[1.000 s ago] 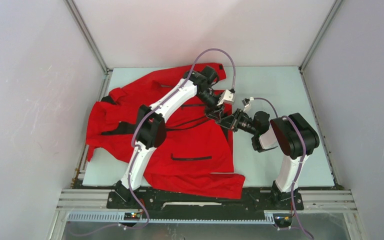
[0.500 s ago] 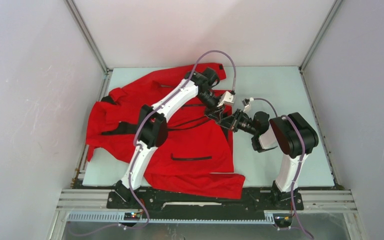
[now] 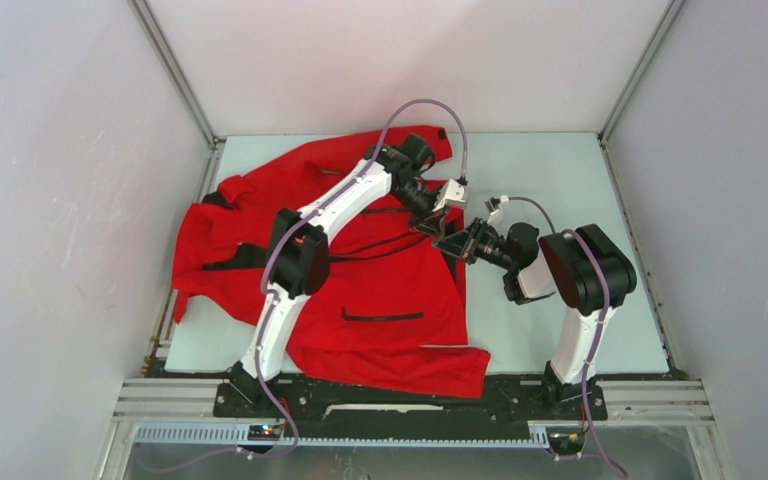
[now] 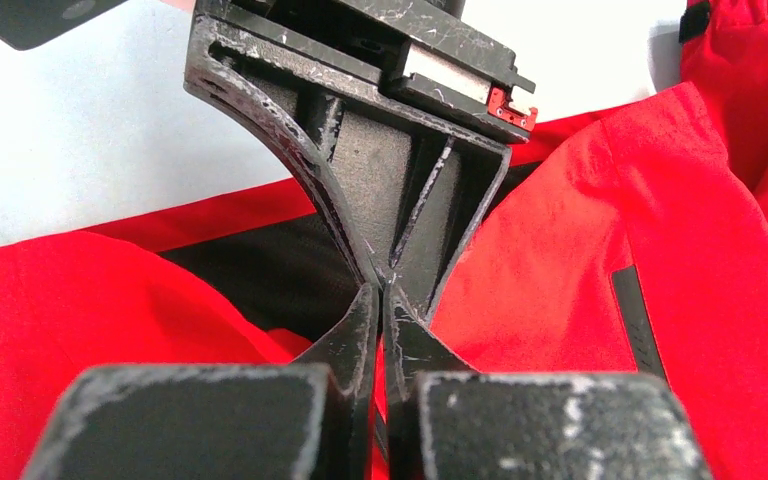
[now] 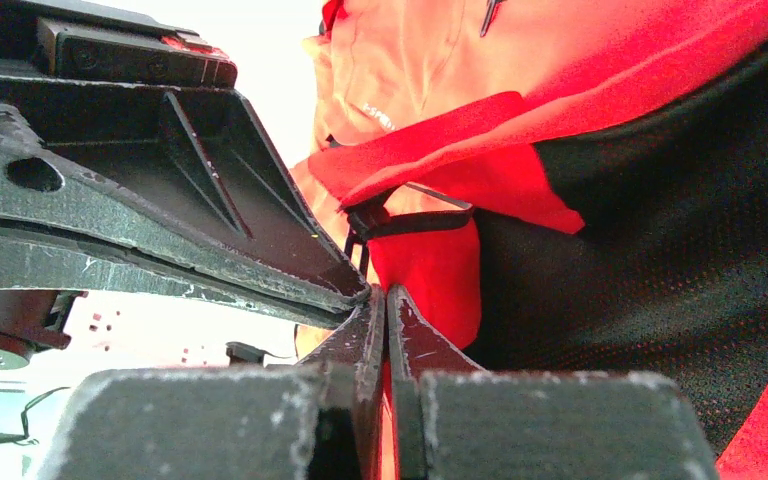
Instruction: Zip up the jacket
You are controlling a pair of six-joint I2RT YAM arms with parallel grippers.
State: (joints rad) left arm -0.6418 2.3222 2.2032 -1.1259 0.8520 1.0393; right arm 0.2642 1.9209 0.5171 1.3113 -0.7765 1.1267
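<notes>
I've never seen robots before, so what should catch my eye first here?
A big red jacket sprawls over the left and middle of the pale table. At its right edge, the left gripper and right gripper meet tip to tip, both shut above the fabric.

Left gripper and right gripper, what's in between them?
Nothing visible. In both wrist views the left gripper and right gripper meet tip to tip, each shut above red fabric.

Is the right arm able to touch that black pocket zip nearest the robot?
Probably yes. The pocket zip lies uncovered on the jacket, near the right end effector, which looks shut above the jacket's edge.
</notes>
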